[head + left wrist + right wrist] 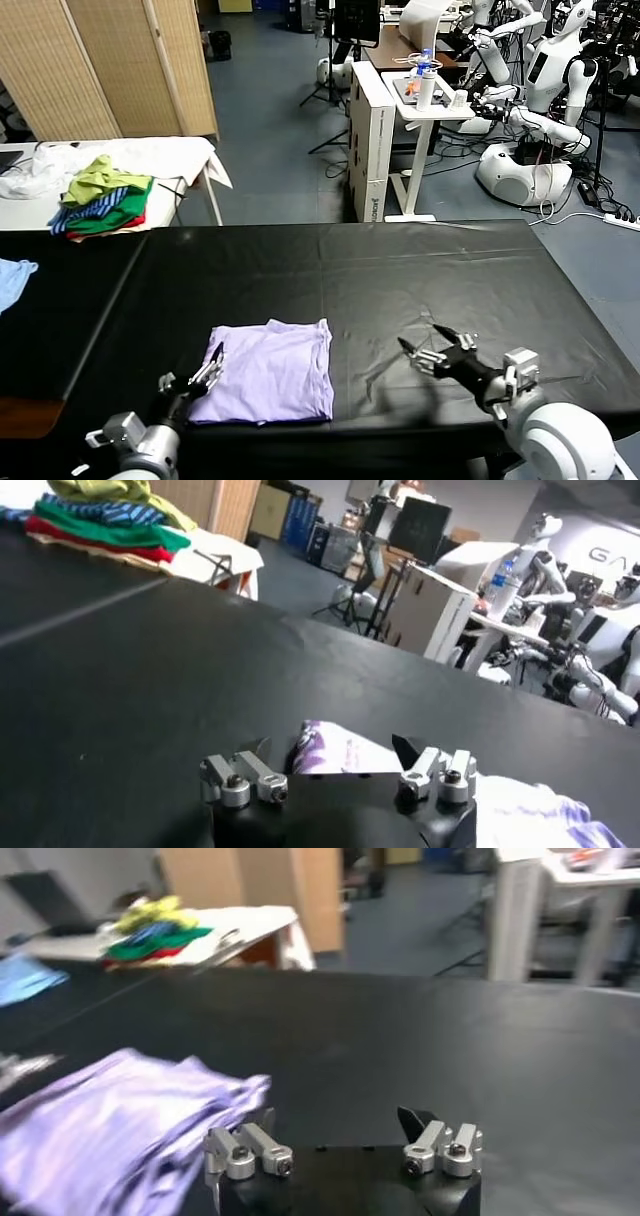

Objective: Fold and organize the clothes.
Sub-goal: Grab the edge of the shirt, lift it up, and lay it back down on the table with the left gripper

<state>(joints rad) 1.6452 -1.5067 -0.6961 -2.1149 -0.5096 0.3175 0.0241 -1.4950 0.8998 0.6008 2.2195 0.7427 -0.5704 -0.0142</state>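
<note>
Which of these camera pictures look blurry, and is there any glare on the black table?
Head view: sharp, soft sheen and wrinkle highlights on the black table near the right hand. Right wrist view: T-shirt and background smeared. Left wrist view: table surface soft, far clothes pile fairly clear.

The light blue cloth [14,280] is cut off at the table's left edge. The T-shirt [110,1118] is blurred in the right wrist view.
</note>
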